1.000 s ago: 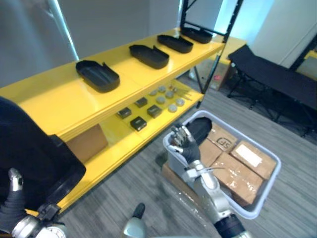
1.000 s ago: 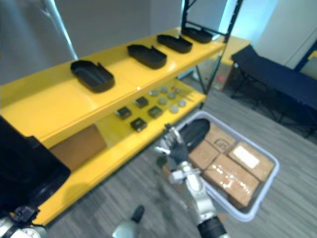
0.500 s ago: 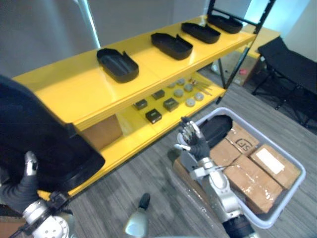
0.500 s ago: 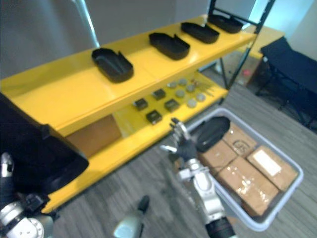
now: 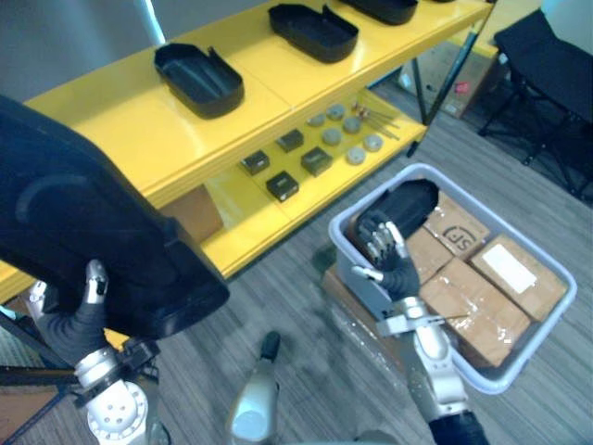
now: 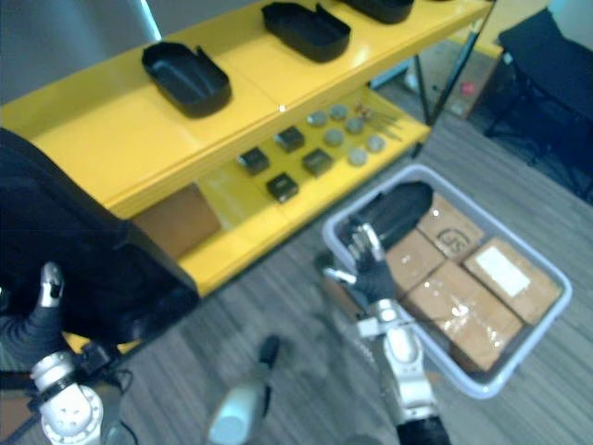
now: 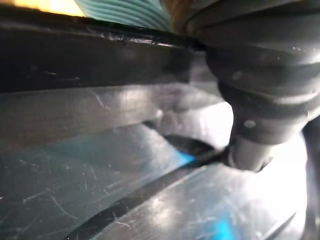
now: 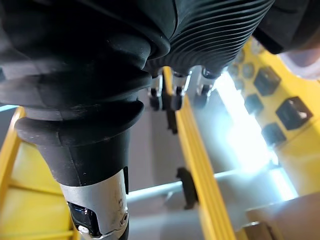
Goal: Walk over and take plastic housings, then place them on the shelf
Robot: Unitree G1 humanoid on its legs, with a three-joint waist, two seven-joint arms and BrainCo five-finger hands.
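Housing [image 5: 83, 222] sits raised in your left robot hand [image 5: 69, 324], thumb clamped over its rim, probably so it clears the yellow shelf [image 5: 111, 139] edge. Your right robot hand [image 5: 389, 264] hangs slack-fingered and empty by the grey bin [image 5: 350, 264], out of the way.

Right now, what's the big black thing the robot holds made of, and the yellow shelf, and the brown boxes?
Black housing in the left hand: likely hard plastic, matte with fine scratches. Shelf: smooth glossy yellow, probably painted metal, from its shine. Boxes: brown cardboard under shiny tape.
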